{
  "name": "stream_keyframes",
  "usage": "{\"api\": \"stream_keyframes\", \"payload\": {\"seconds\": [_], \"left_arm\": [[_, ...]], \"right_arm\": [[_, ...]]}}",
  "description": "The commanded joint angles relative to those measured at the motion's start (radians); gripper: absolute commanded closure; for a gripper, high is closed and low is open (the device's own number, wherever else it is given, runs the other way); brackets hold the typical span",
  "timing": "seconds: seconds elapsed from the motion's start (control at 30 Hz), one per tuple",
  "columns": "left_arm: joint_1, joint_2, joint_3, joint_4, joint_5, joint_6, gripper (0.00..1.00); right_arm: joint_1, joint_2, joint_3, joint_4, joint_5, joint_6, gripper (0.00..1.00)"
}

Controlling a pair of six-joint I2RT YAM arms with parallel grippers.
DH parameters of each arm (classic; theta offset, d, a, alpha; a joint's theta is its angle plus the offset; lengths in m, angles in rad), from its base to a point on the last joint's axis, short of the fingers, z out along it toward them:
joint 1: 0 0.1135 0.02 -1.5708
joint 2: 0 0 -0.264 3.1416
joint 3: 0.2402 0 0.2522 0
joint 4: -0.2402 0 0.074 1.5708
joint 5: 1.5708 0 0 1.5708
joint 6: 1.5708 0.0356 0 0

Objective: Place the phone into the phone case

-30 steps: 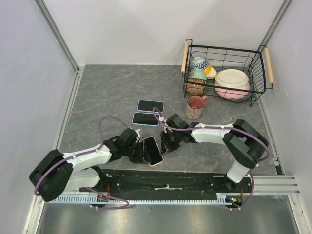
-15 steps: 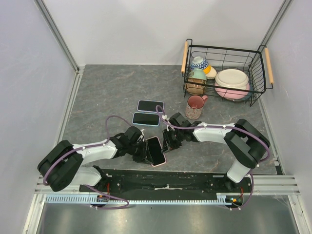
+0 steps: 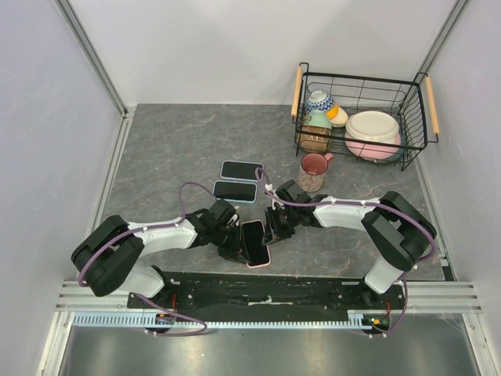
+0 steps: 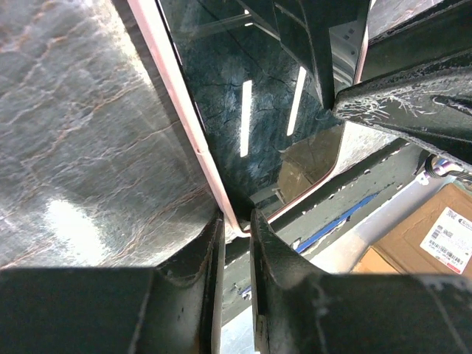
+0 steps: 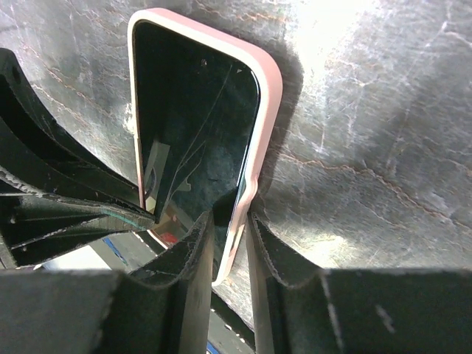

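A dark-screened phone [image 3: 254, 242] lies inside a pink case [image 5: 267, 81], tilted up off the grey table between the two arms. My left gripper [image 3: 236, 241] is shut on the case's left long edge; in the left wrist view the pink rim [image 4: 184, 110] runs down into my left gripper [image 4: 237, 223]. My right gripper [image 3: 272, 229] is part open around the opposite long edge; in the right wrist view the pink rim passes between the fingers of my right gripper [image 5: 230, 221]. The phone's screen [image 5: 195, 125] shows inside the rim.
Two other phones [image 3: 241, 170] [image 3: 235, 190] lie flat just behind the grippers. A pink mug [image 3: 313, 171] stands to the right of them. A black wire basket [image 3: 415, 125] of bowls and plates sits at the back right. The arms' black base rail [image 3: 266, 290] runs along the near edge.
The left arm has swung to the right and the cased phone has shifted slightly right with both grippers still on it.
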Motion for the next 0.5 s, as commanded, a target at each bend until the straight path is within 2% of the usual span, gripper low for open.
{"api": "stream_keyframes", "payload": {"seconds": [0.0,0.47], "left_arm": [[-0.034,0.091,-0.004,0.043,-0.169,0.036,0.87],[-0.003,0.183,0.173,0.126,-0.206,0.085,0.85]], "right_arm": [[-0.011,-0.005,-0.020,0.052,-0.008,-0.005,0.69],[-0.117,-0.060,-0.043,0.078,-0.021,-0.002,0.68]]}}
